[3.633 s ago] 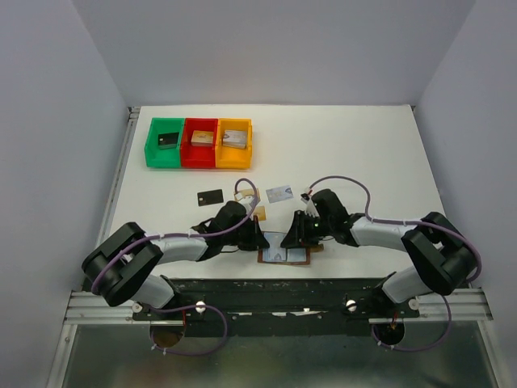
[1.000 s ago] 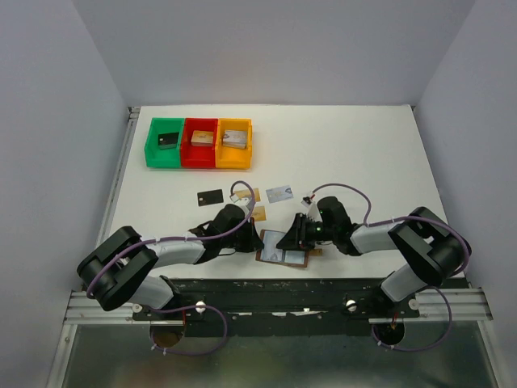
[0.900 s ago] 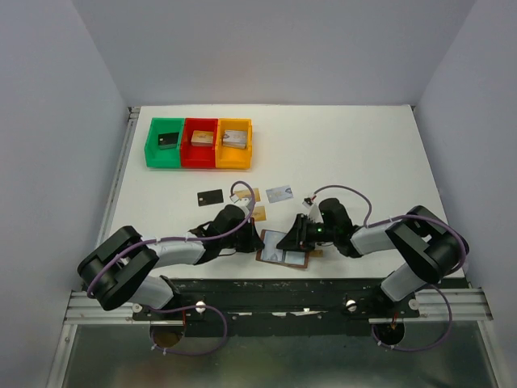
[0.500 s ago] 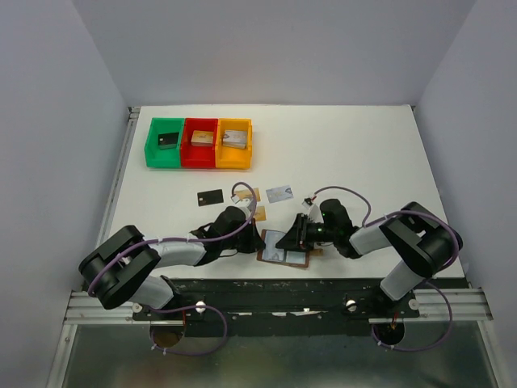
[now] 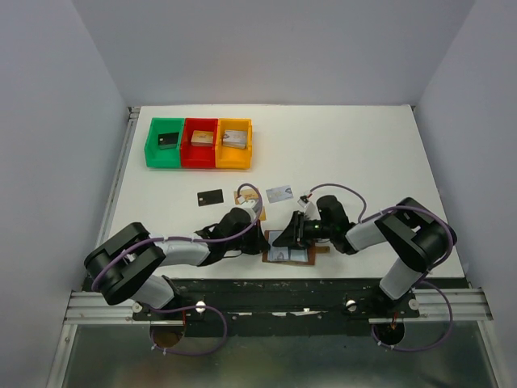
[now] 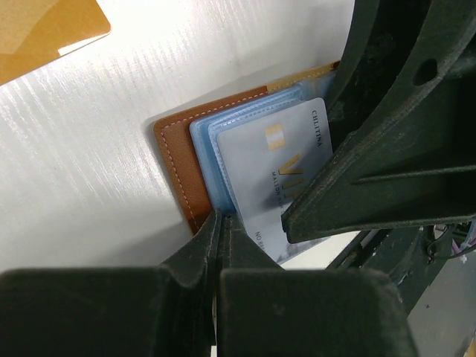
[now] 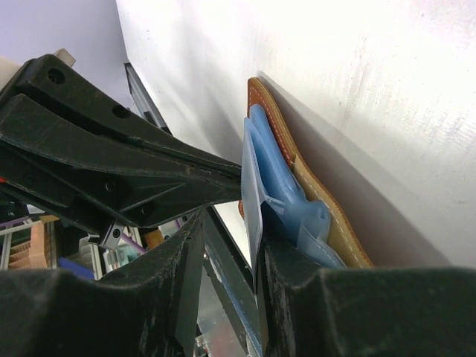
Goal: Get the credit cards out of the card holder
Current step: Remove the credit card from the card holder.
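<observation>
Worktop (image 5: pixel 363 153) is carrying the card holder (image 6: pixel 175 163) at its near edge. Left tool (image 6: pixel 219 223) is fully closed, tips pressing the leather. Right tool (image 7: pixel 229 230) is sitting part open around a silvery card (image 6: pixel 275 171). Card's looking stiff, slick and light, so I'm thinking pinch the exposed end. Left wrist is showing its face, right wrist only its edge.

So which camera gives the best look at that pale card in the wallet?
The left wrist view: the pale card lies face-on, chip and lettering visible, poking from the wallet. The right wrist view catches only thin blue edges side-on; the top view shows just a tiny pale patch.
</observation>
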You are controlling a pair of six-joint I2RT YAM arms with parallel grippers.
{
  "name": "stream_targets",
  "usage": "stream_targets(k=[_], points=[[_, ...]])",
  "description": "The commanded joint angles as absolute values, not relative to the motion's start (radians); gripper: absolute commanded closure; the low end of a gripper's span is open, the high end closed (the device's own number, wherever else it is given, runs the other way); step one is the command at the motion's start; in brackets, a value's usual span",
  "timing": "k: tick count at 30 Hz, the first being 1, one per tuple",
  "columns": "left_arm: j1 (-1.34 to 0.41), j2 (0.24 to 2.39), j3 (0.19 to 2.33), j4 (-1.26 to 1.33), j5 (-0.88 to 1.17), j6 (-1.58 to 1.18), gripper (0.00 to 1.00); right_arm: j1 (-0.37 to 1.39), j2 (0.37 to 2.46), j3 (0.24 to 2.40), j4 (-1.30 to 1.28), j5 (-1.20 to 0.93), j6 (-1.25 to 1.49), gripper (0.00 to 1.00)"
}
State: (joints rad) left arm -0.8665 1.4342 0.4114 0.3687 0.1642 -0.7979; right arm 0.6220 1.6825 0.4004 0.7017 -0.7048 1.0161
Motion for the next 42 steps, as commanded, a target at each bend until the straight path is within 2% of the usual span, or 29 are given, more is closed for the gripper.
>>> stream_targets(k=[1, 4, 20, 42], points=[[-0.896, 1.466, 0.408, 0.298, 0.186, -0.799, 0.97, 0.634, 1.668, 0.419, 0.706, -0.713, 0.993, 0.61], [-0.896, 1.473, 0.407, 0.288, 0.176, -0.801, 1.0, 0.634, 1.626, 0.419, 0.626, -0.695, 0.956, 0.61], [-0.896, 1.506, 0.393, 0.268, 0.141, -0.839, 1.0, 0.634, 1.453, 0.497, 0.195, -0.577, 0.79, 0.64], [-0.894, 1.502, 0.368, 0.258, 0.117, -0.865, 1.0, 0.63, 1.373, 0.491, 0.097, -0.526, 0.752, 0.66]])
